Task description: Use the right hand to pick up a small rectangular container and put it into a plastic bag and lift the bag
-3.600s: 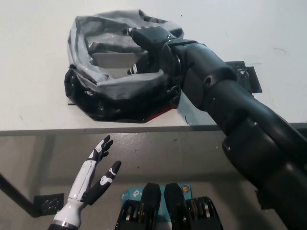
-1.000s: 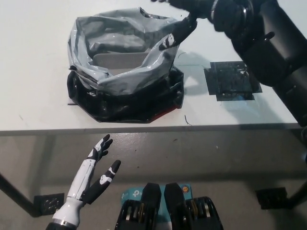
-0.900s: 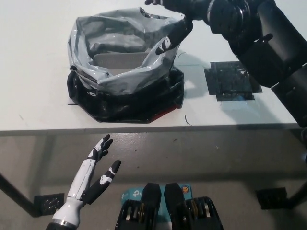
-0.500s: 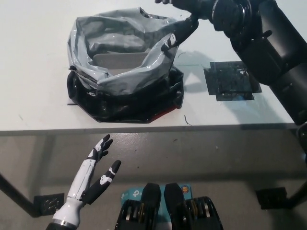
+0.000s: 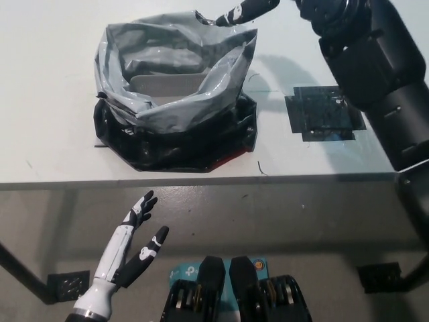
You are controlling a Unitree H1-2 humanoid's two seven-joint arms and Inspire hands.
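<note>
Grey plastic bag (image 5: 171,87) gapes open, close to table's front edge (image 5: 201,178).

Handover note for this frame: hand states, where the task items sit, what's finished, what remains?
Right hand: at the picture's top edge, above the plastic bag's far rim; mostly cut off, so grip cannot be told.
Left hand: open, resting below the table edge at lower left.
Bag sits open on the table; a pale flat rectangular shape, probably the container, lies inside.
Done: container appears bagged.
Left: grasp the bag's rim and lift.
</note>
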